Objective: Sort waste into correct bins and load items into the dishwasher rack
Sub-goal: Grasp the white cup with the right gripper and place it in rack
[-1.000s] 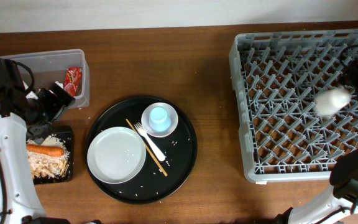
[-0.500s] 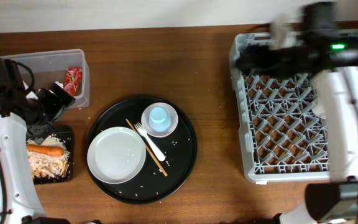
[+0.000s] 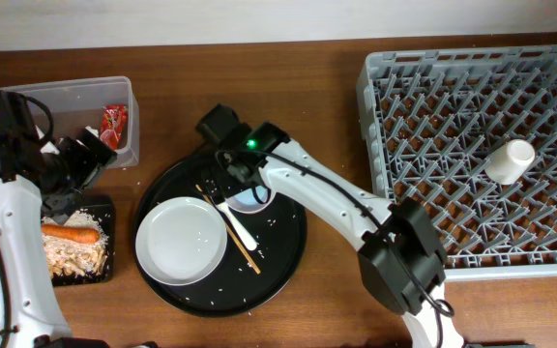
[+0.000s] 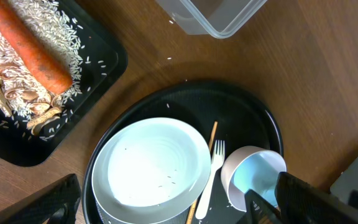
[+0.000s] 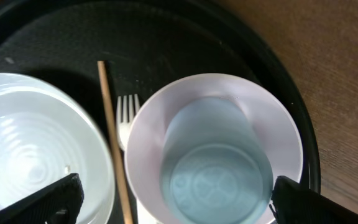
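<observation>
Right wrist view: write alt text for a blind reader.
A light-blue cup sits in a white bowl on a round black tray, under the open right gripper. Left of it lie a fork, a wooden stick and a white plate.

No writing, label or number is legible on anything here.

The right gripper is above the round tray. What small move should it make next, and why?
Probably lower the right gripper straight down around the light-blue cup. The gripper is open and hovers right above this cup, which stands inside the white bowl and is not yet in the rack.
</observation>
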{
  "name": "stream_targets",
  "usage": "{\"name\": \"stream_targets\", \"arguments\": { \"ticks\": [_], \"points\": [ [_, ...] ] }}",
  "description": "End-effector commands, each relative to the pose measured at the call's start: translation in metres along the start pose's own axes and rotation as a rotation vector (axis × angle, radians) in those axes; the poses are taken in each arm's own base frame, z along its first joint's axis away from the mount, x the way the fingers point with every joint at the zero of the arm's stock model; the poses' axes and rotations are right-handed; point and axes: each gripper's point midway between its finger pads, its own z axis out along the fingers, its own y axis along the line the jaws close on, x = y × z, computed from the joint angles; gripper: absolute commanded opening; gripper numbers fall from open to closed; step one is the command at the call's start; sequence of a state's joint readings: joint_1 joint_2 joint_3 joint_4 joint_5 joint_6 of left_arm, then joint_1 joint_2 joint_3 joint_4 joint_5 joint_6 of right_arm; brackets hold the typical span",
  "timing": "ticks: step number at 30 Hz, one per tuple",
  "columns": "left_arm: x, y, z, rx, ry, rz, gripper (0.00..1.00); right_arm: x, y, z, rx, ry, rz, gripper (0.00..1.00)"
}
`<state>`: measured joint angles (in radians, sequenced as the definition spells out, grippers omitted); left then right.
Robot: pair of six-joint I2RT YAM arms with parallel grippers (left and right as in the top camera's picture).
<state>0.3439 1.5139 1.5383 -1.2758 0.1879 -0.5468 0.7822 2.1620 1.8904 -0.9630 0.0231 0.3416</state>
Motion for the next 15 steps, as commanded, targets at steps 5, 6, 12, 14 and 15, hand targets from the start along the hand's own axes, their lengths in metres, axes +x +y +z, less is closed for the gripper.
{"name": "stream_targets", "arguments": {
  "ticks": [5,6,12,14,15],
  "points": [
    [0.000,0.000,-0.001,0.006,0.000,-0.003,0.99,0.002,-0.016,0.030,0.104,0.011,0.031,1.00],
    [0.000,0.000,-0.001,0.006,0.000,-0.003,0.99,0.002,-0.016,0.030,0.105,0.013,0.030,0.94],
    [0.000,0.000,-0.001,0.006,0.000,-0.003,0.99,0.002,-0.016,0.031,0.104,0.009,0.056,0.74],
    [0.000,0.000,-0.001,0.006,0.000,-0.003,0.99,-0.001,-0.017,0.027,0.102,0.000,0.059,0.67],
    [0.000,0.000,-0.001,0.006,0.000,-0.003,0.99,-0.004,-0.018,0.021,0.099,-0.011,0.064,0.62]
  ]
}}
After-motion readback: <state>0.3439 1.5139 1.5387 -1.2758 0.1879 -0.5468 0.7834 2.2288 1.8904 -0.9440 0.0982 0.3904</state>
